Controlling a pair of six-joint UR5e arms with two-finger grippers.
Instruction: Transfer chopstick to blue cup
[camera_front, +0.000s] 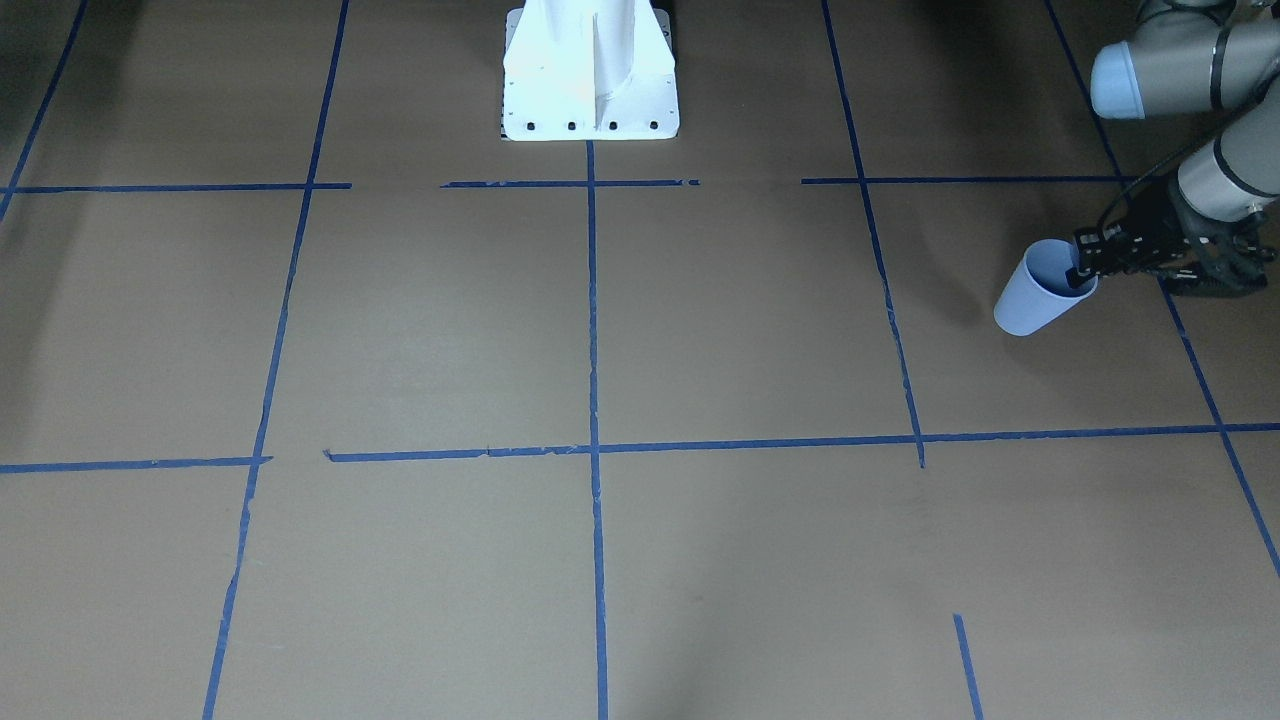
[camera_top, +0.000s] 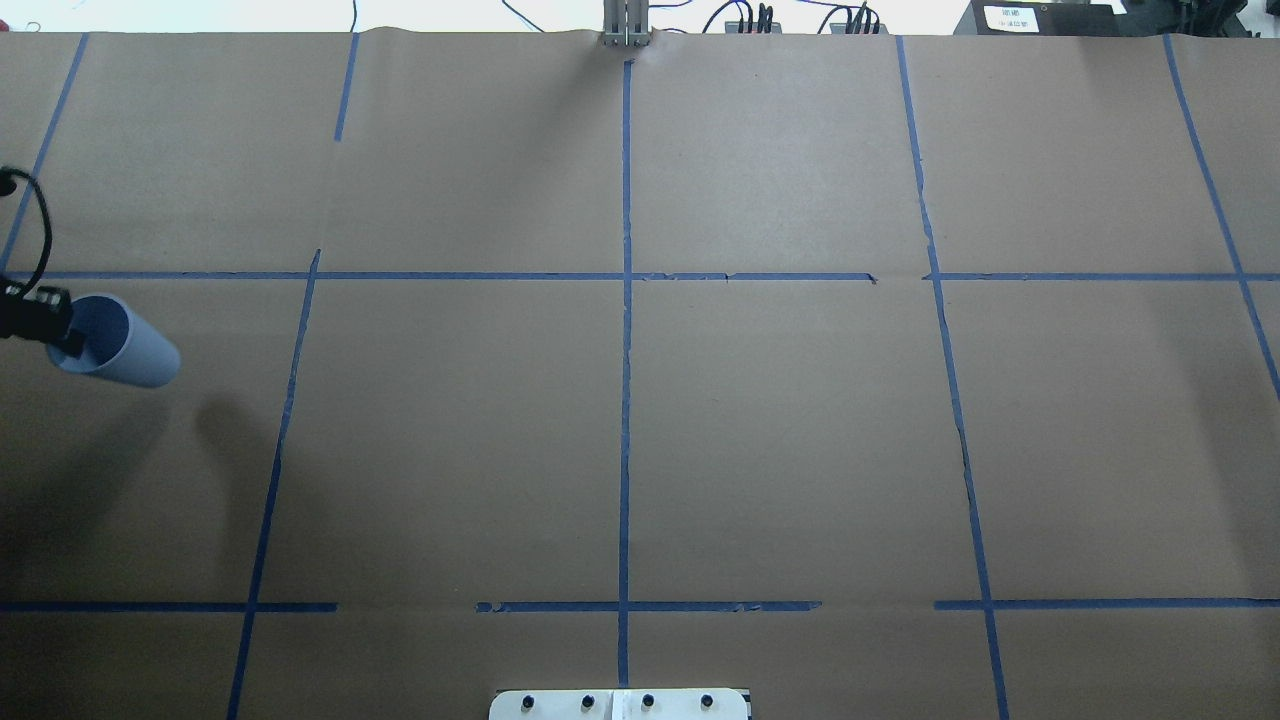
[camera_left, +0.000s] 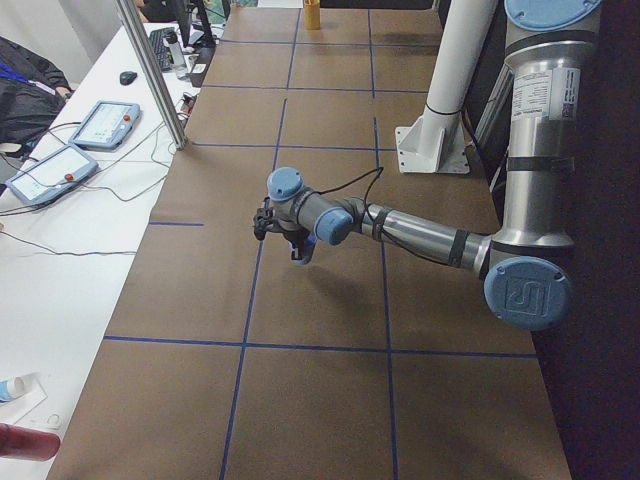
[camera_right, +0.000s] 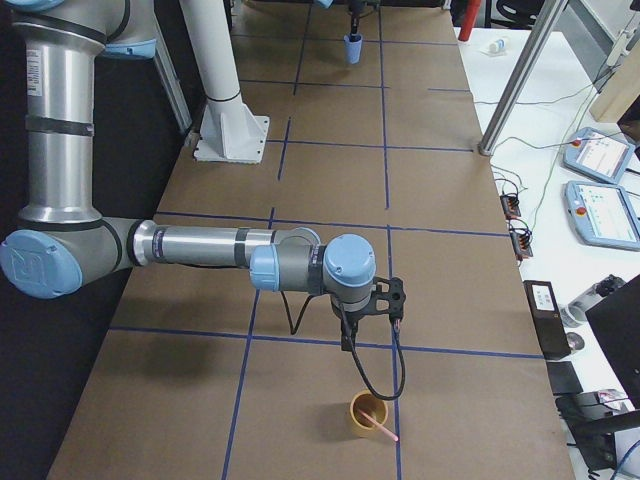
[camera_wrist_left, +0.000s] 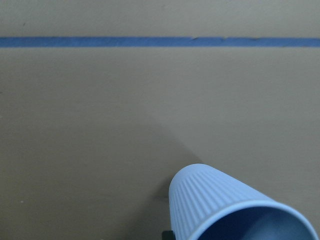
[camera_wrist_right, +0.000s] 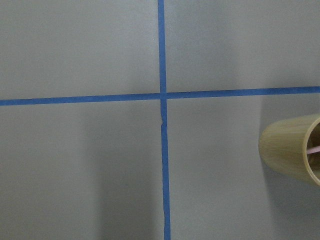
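Chopstick (camera_right: 383, 427) waits in the tan cup (camera_right: 355, 424); my left claw (camera_front: 1085, 277) pinches the rim of the blue cup (camera_front: 1030, 300), and my right claw (camera_right: 393, 303), open and empty, must grasp it next.

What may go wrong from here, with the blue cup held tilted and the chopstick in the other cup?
The left jaws pinch only the rim of the blue cup, so it is tilted and may slip. The chopstick leans in a tan cup at the opposite end of the table; pulling it out might tip that cup.
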